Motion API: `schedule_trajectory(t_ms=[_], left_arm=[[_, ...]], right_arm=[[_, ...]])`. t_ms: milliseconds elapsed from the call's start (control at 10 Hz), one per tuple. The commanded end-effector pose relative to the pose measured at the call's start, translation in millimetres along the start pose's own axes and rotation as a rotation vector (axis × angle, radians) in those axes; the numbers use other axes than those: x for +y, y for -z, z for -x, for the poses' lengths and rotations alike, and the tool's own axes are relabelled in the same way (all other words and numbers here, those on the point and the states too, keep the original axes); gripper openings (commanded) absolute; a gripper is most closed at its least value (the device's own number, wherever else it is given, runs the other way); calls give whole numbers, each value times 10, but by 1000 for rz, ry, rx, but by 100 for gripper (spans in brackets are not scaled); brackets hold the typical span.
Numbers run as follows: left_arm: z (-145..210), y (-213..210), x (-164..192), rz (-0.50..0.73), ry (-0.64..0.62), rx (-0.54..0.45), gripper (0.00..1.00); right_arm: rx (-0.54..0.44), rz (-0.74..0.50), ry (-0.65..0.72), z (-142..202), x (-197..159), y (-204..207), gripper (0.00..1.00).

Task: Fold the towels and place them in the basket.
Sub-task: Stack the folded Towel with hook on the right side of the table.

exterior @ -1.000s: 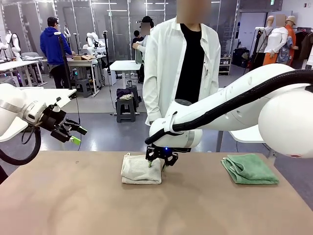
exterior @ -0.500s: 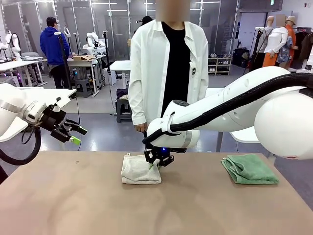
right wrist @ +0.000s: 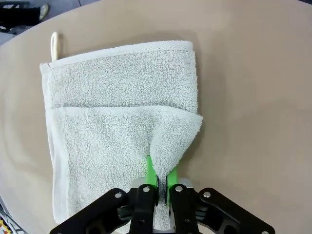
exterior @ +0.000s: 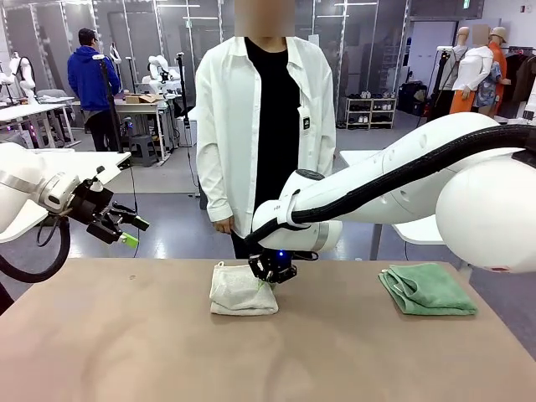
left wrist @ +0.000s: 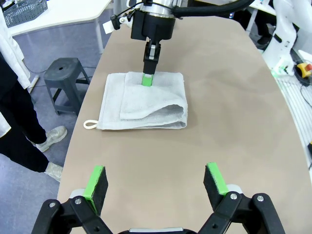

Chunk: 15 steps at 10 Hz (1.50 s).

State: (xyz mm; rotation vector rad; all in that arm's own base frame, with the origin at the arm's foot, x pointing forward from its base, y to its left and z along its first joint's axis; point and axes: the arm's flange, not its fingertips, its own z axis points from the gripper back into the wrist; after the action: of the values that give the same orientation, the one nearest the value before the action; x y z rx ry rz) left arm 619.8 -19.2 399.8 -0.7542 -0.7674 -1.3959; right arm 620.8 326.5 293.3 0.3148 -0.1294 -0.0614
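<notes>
Right wrist view: right gripper pinched tight on the cream terry towel partway along one side, not lifting it yet.
Cream towel: part-folded, mid-table on the tan tabletop, loop tag at one corner.
Sea-green terry towel: folded, well apart toward the robot's right.
Left gripper: jaws wide, holding nothing, raised off to the left.
Progress: early, by my reading; folding unfinished, neither towel in a basket yet.

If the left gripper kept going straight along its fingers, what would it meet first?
Probably the bare table, short of the cream towel; depth is unclear. The left gripper is open and apart from both.
</notes>
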Motion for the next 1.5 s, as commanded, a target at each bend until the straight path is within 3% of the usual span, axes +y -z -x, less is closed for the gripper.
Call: schedule_trajectory(t_ms=[0,300,400,700,1400], left_arm=[[-22,-2,-22,-7,2,4,100],[-22,-2,-22,-7,2,4,100],[-22,-2,-22,-7,2,4,100],[-22,-2,-22,-7,2,4,100],[-22,-2,-22,-7,2,4,100]], right_arm=[[3,-2,-1,9,8,9,0],[3,-2,-1,9,8,9,0],[0,0,-1,2,4,1,9],[22,93,-117,86,-164,-566,9],[-40,114,-189,-259,-1536,-2041,9]])
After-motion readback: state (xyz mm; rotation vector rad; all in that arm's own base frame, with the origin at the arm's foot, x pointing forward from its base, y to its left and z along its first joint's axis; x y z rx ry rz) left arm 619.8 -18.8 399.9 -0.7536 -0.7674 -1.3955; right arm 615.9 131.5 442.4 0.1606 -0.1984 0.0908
